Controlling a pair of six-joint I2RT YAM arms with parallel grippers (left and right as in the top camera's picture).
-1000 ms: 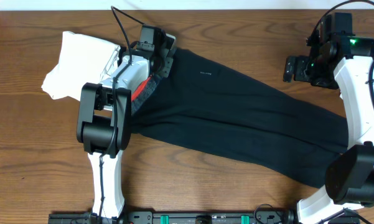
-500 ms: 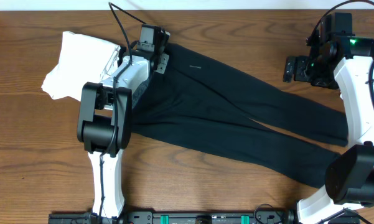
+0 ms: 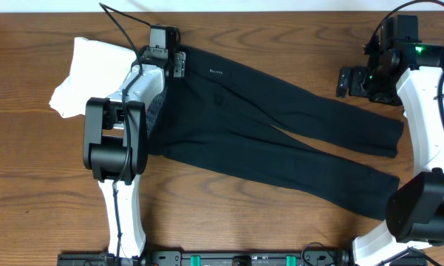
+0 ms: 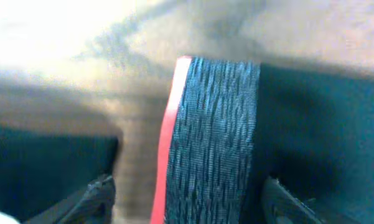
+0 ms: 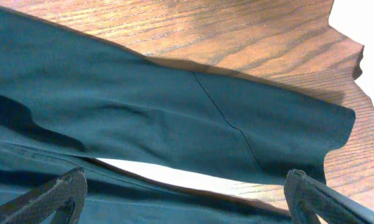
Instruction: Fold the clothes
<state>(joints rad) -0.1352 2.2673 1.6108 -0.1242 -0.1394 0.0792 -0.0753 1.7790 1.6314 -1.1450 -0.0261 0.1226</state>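
On the wooden tabletop [image 3: 281, 33], smooth black pants [image 3: 281, 140] lie flat. Left gripper [image 4: 188, 186] gapes around their ribbed, red-edged waistband [image 4: 215, 137]; right gripper [image 5: 185, 180] stands wide.

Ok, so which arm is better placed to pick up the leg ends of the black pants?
Probably the right. The right gripper is open and far nearer the leg ends of the pants; its wrist view shows one hem close by. The left gripper is over the waistband, at the opposite end.

pants waistband [image 3: 156, 111]: partly under left arm [image 3: 129, 96] | logo [image 3: 216, 72]: too small to read | left wrist view: blurred
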